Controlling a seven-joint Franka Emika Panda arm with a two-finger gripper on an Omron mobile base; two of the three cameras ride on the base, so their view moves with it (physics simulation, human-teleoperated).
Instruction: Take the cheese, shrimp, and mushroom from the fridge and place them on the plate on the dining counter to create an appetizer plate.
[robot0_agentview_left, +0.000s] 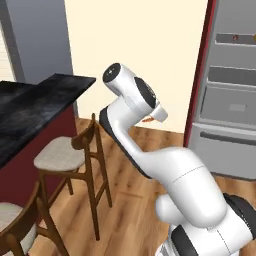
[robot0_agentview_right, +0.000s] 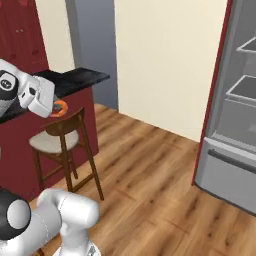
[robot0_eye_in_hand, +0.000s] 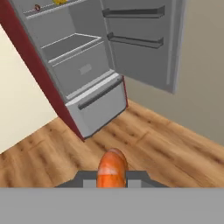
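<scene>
Holding the shrimp (robot0_eye_in_hand: 112, 168) pinched tight, the tool (robot0_agentview_right: 59, 108) hangs just off the bench (robot0_agentview_right: 75, 77) end. Plate's hidden, so guessing it's further left along it.

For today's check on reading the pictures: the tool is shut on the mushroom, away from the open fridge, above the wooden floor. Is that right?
Not quite. The tool is shut on the shrimp, not the mushroom: the hand view shows a curled orange-pink piece between its tips. The rest holds: the fridge stands open and apart, with the wooden floor below.
</scene>
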